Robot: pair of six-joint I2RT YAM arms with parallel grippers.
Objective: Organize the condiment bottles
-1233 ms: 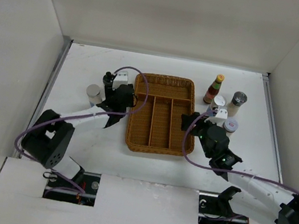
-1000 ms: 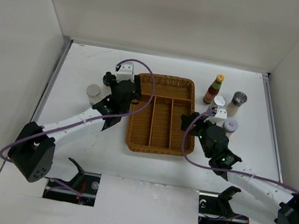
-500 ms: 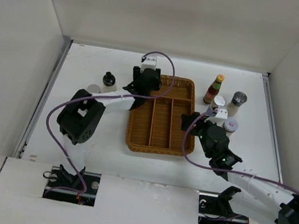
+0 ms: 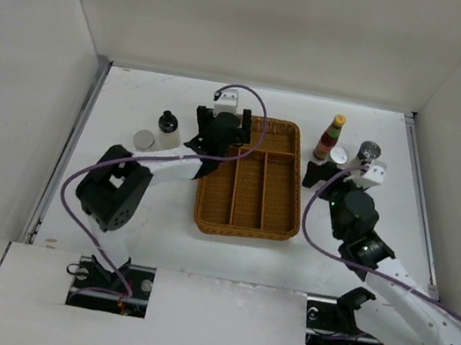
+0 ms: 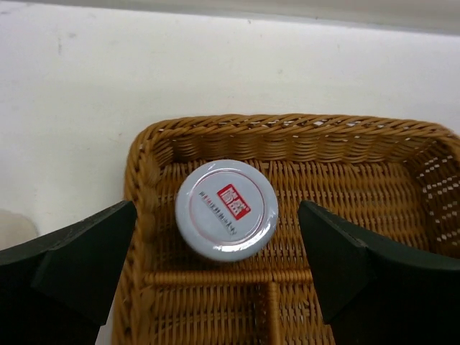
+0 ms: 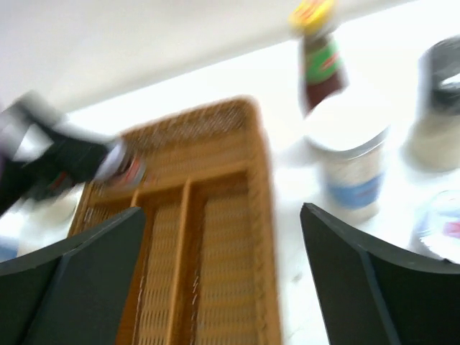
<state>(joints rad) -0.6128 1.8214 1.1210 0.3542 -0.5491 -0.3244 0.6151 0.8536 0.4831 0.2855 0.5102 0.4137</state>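
A white-lidded jar (image 5: 226, 208) stands in the back left compartment of the wicker tray (image 4: 244, 229). My left gripper (image 4: 222, 133) hovers over it, open, with both fingers clear of the jar's sides. A black-capped bottle (image 4: 167, 123) and a grey-lidded jar (image 4: 143, 140) stand left of the tray. To the tray's right are the red sauce bottle (image 4: 330, 137), a grey-lidded shaker (image 4: 366, 154) and a white bottle (image 6: 348, 154). My right gripper (image 4: 331, 168) is open and empty beside the tray's right rim, just short of these. Its wrist view is blurred.
The tray's three long compartments (image 4: 250, 189) hold nothing. Another jar (image 6: 442, 223) shows blurred at the right wrist view's edge, under my right arm. White walls enclose the table on three sides. Purple cables loop off both arms.
My left arm carried the white-lidded jar from left of the tray into its back left compartment, and the jaws opened off it. My right gripper opened wider and swung right toward the bottles.
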